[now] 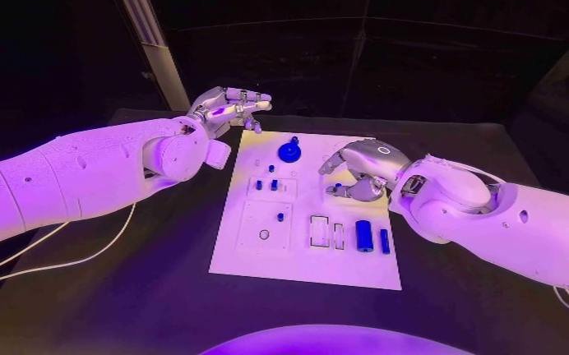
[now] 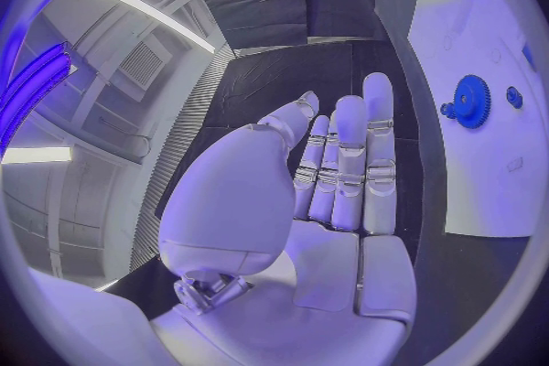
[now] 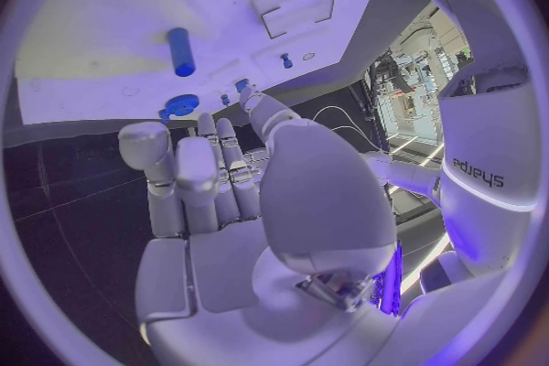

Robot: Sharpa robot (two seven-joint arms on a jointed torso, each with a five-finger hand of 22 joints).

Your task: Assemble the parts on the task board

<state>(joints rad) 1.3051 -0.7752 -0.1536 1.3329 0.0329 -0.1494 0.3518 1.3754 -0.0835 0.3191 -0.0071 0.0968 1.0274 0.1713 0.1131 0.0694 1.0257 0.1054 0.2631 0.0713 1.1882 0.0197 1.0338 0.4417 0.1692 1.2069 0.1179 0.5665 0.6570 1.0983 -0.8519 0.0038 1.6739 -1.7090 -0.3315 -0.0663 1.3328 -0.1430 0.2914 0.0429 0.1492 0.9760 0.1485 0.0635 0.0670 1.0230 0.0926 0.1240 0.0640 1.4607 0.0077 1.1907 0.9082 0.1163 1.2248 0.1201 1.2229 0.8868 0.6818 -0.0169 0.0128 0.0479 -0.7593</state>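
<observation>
The task board is a flat white rectangular plate lying in the middle of the black desk, its long side running from near to far. Its surface is smooth and matte, with raised rectangular frames and shallow sockets set into it. At the far end stands a blue toothed gear; the left wrist view shows its teeth clearly. Two blue cylinders lie side by side near the board's right near corner, and several small blue pegs stand around the middle.

The left hand hovers beyond the board's far left corner, above the desk, holding nothing; in the left wrist view its fingers are stretched out straight and close together, the thumb set apart. The right hand is over the board's right half, knuckles up. The head view hides its palm, but the right wrist view shows its fingers loosely extended and apart with nothing between them, the board's frames and one cylinder beyond them.
</observation>
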